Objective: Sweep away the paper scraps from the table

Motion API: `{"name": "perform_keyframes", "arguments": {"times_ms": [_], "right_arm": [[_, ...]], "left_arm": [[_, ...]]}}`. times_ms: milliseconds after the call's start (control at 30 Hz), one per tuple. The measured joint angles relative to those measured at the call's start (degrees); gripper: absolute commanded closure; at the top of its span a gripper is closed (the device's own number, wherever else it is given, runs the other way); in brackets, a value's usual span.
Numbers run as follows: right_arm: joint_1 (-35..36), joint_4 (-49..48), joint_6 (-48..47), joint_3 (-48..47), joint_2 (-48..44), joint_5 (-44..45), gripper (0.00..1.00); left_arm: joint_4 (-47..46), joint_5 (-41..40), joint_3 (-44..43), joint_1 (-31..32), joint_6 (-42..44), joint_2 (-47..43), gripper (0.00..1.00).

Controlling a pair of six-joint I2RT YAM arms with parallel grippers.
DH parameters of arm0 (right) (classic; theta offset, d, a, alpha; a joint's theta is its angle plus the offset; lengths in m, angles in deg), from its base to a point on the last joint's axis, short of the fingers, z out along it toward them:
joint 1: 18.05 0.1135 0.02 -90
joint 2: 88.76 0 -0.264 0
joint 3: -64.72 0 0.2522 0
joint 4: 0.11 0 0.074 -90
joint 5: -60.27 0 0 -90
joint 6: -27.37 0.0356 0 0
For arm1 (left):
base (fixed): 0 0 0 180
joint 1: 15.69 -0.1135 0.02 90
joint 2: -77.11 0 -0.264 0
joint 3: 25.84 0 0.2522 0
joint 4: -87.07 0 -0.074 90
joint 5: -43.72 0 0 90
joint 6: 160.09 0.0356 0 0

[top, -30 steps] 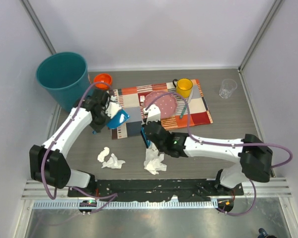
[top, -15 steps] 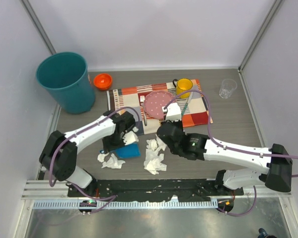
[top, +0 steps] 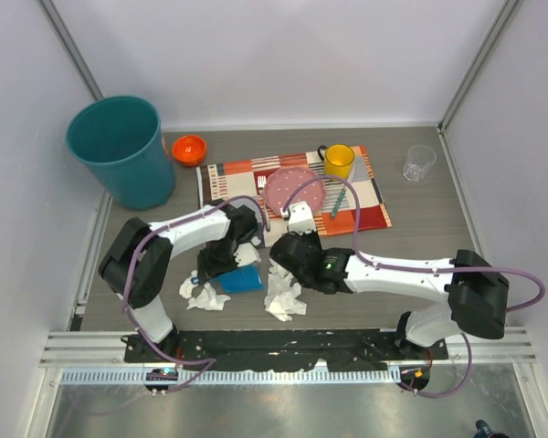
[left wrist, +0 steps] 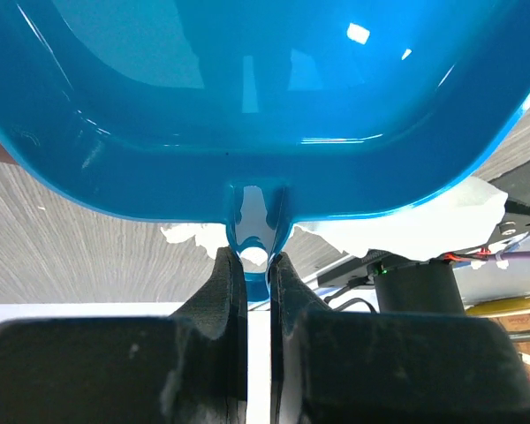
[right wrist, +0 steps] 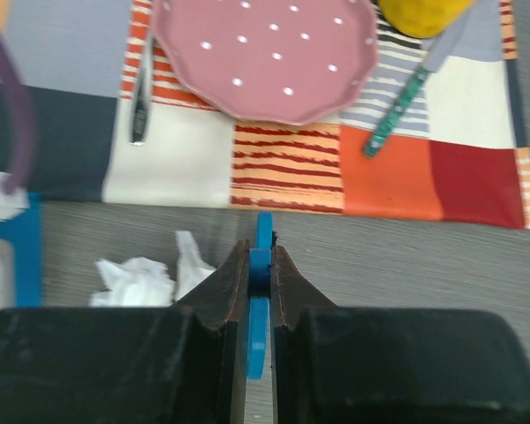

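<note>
Reference landmark: the patchwork placemat (top: 365,205), which lies on the counter (top: 420,237).

1. Paper scraps (top: 283,294): all lie on the bare counter, off the placemat's near edge. The largest wad lies just in front of the middle of that edge. A second wad (top: 204,294) lies farther out, off the placemat's near-left corner. A third, smaller wad (top: 247,253) lies right beside the second.

2. Left arm (top: 178,233): its jaws are closed narrow on the handle tab of the blue dustpan, as the left wrist view shows. The dustpan is low over the counter just off the placemat's near-left corner, between the second wad and the largest wad. White paper shows past the pan's rim in that view.

3. Right arm (top: 393,272): its jaws are clamped on a narrow blue tool (right wrist: 260,291), seen edge-on. The tool is just off the placemat's near edge, with a wad beside it to the left.

4. On the placemat: a pink plate (top: 292,189), a yellow mug (top: 338,161) and a teal-handled utensil (right wrist: 397,110).
</note>
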Motion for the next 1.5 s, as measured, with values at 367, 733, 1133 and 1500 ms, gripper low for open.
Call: {"name": "perform_keyframes", "arguments": {"times_ms": [367, 733, 1133, 1500], "right_arm": [[0.0, -15.7, 6.4, -7.0, 9.2, -16.0, 0.99], [-0.4, -15.9, 6.5, -11.0, 12.3, -19.4, 0.99], [-0.9, -6.4, -0.3, -8.2, -7.9, -10.1, 0.99], [-2.1, 1.1, -6.3, -7.1, -22.7, 2.2, 0.99]], "left_arm": [[-1.3, 0.2, -1.5, 0.0, 0.0, 2.3, 1.00], [1.6, 0.8, -1.5, -2.1, -1.0, 1.4, 1.00], [-7.7, 6.2, -1.4, -5.3, -2.8, -7.8, 1.00], [-5.8, 10.7, -8.5, -12.0, -5.0, -10.2, 1.00]]}}
